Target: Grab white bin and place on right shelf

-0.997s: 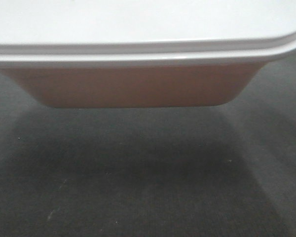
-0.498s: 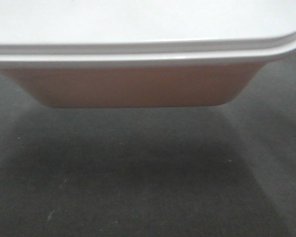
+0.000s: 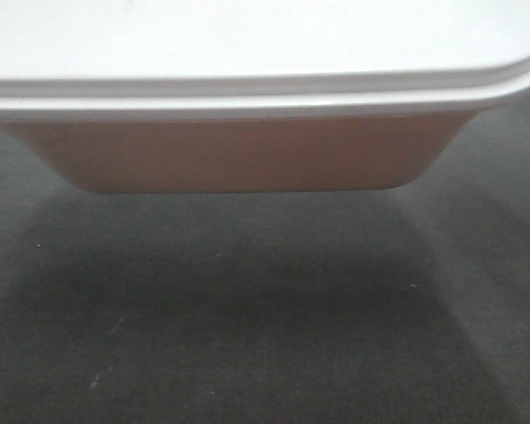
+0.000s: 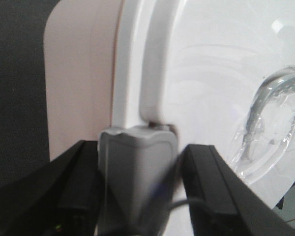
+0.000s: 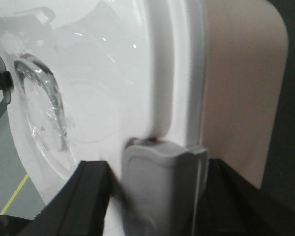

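Left gripper (image 4: 140, 152): black fingers (image 4: 64, 182) pinching grey end latch (image 4: 137, 167) of white bin (image 4: 78, 83), one finger each side. Right gripper (image 5: 155, 169): same pinch on opposite latch (image 5: 160, 182). Lid (image 4: 201, 59) seated on tub, clear handle (image 4: 265, 123) visible. White bin level, suspended between both arms, clear of dark floor (image 3: 265, 353); shadow below. Judged status: grab and lift complete. Right shelf not in view in any camera. Outstanding: carry to right shelf, set down, release both latches.
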